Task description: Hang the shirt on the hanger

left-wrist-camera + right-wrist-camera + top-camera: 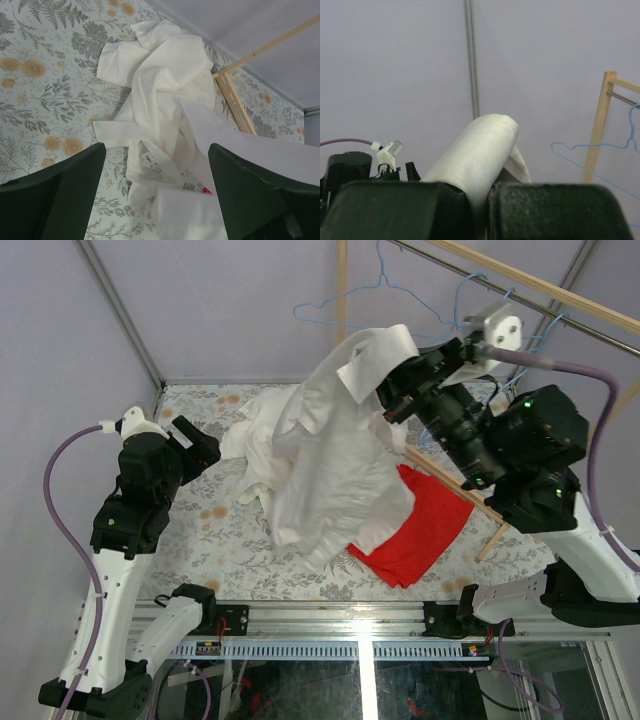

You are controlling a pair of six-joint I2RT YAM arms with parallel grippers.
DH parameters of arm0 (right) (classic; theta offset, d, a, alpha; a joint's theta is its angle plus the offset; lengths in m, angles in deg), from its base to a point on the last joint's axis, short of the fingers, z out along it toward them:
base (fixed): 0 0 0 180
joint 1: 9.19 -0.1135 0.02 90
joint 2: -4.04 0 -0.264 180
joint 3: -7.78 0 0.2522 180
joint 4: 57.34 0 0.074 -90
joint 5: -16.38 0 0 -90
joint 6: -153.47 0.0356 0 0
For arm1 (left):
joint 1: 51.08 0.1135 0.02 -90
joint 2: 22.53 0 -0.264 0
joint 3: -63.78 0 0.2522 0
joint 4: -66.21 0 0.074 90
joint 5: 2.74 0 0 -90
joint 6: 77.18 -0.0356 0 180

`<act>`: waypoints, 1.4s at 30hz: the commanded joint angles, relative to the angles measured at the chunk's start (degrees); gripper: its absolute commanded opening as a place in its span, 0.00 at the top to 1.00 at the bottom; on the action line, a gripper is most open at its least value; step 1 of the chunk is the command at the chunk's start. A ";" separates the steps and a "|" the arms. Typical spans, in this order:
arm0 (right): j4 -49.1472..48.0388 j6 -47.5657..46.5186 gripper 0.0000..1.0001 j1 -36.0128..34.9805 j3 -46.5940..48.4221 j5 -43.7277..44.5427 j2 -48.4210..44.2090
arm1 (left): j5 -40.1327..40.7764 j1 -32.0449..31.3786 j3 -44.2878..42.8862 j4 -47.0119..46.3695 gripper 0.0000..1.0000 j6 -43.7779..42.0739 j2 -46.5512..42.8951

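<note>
Up near the wooden rail point(540, 285), the right fingers point(392, 395) are clamped shut on a rolled fold of the shirt point(335, 440). The fold sticks up past them, and the rest hangs in a long drape whose lower folds are in the air above the bench point(200, 530), partly over the red cloth point(415, 530). The blue wire hanger point(384, 282) hangs just beyond and above the pinched fold, not yet touching it. The likeliest trouble is that only one bunch of fabric is held, so the neck opening is not spread. The hanger's arm could then catch a sleeve or slide off the outside of the cloth, and a light wire hanger would probably swing away when nudged. The hem, if lowered, could also drag the red cloth along, or tangle with the pale heap point(245, 440) behind it, which cannot be cleanly told from the shirt. The left fingers point(195, 445) hover spread wide and empty over the left of the bench, with the shirt's lower folds just to their right.
</note>
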 commanded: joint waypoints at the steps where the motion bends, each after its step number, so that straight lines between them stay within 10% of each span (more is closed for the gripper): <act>1: 2.68 -2.37 1.00 -0.24 -2.39 -1.85 -4.33 | -2.16 0.22 1.98 -4.13 0.16 0.51 0.76; 12: 14.75 14.17 1.00 -0.19 -33.43 15.08 -26.57 | -15.08 -0.12 2.84 -8.58 0.02 -3.90 15.74; 22: 22.84 32.31 1.00 -0.22 -50.87 10.47 -33.13 | 0.69 -9.70 -10.94 -9.44 0.00 -4.75 42.74; 33: 22.43 31.58 1.00 -0.19 -54.54 7.42 -31.58 | 15.73 -11.77 -28.29 -1.71 0.00 -7.52 68.77; 42: 20.48 31.96 1.00 -0.20 -57.58 6.38 -32.81 | 10.12 -7.60 -27.10 -4.38 0.07 -5.19 77.41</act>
